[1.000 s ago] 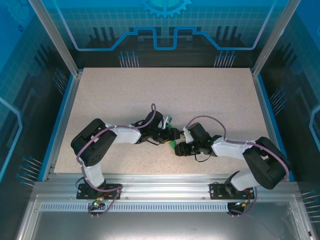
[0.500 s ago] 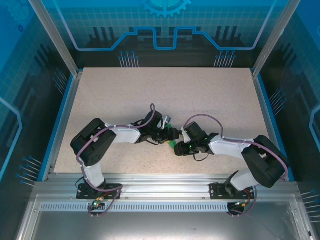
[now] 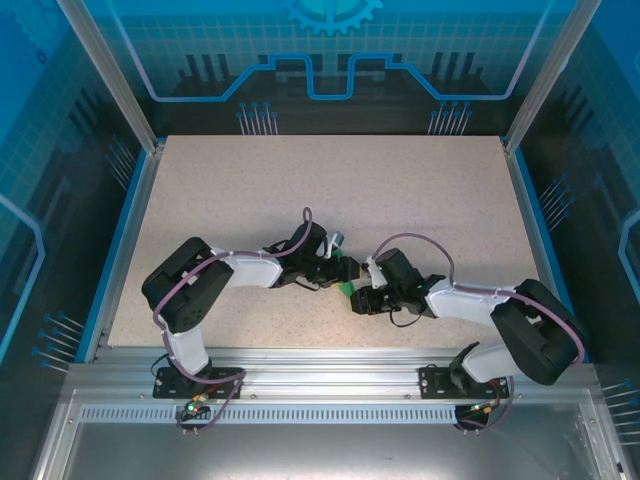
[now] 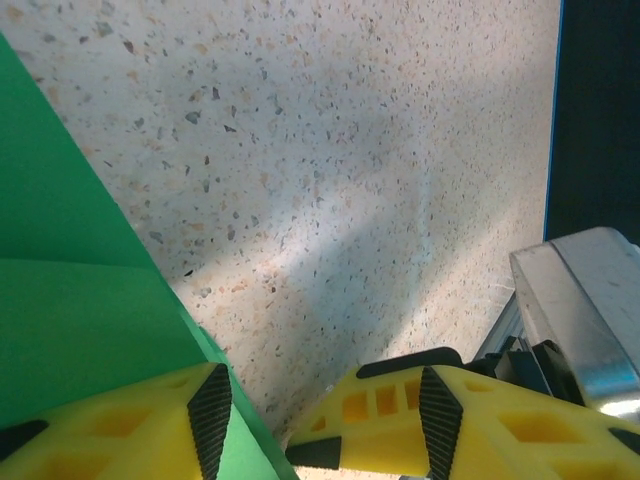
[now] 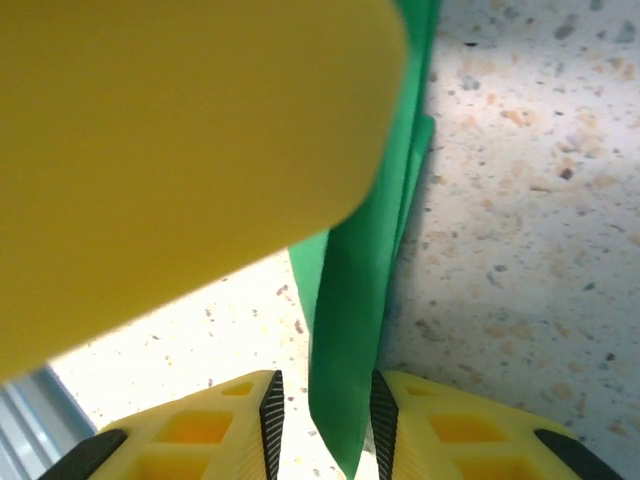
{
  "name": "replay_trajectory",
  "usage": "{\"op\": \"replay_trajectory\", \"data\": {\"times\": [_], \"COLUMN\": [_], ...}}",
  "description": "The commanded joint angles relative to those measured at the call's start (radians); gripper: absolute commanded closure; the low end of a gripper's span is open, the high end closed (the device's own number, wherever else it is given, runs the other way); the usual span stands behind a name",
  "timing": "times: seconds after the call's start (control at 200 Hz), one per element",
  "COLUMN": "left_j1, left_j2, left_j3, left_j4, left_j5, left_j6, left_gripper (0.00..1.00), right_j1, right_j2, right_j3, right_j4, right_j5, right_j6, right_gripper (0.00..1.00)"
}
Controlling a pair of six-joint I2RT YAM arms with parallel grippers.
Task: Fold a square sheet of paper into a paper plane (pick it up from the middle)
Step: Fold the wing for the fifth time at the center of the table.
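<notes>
Speckled desk (image 3: 400,190): folded green paper (image 5: 350,300) is being straddled by R end effector (image 5: 325,400), jaws narrowly apart, unclamped; L end effector (image 4: 322,400) is being held spread alongside.

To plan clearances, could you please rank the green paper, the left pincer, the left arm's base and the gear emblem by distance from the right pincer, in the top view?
From the right pincer:
1. Green paper, at its fingertips.
2. Left pincer, just beyond the paper.
3. Left arm's base, near edge, far left.
4. Gear emblem, back wall, top centre.
</notes>
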Motion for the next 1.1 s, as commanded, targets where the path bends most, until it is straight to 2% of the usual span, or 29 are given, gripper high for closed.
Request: {"op": "replay_trajectory", "data": {"times": [0.0,0.295,0.54,0.835,1.095], "left_j1": [-0.004,-0.004,-0.004,0.005,0.015], "left_j2": [-0.005,-0.005,-0.003,-0.002,0.009], "left_j3": [0.026,0.029,0.028,0.031,0.037], "left_j4": [0.026,0.022,0.019,0.000,-0.001], "left_j5": [-0.019,-0.017,-0.023,-0.041,-0.035], "left_j6": [-0.007,-0.010,-0.016,-0.020,-0.024], "left_gripper": [0.44,0.45,0.47,0.49,0.49], "right_j1": [-0.006,-0.007,-0.012,-0.063,-0.106], "right_j2": [-0.011,0.027,0.049,0.063,0.100], "right_j3": [-0.006,-0.003,-0.015,-0.052,-0.065], "right_j4": [0.052,0.044,0.059,0.137,0.188], "right_j5": [-0.065,-0.007,0.008,-0.079,-0.167], "right_j6": [-0.016,-0.013,-0.004,0.019,0.040], "right_gripper": [0.69,0.70,0.77,0.82,0.91]}}
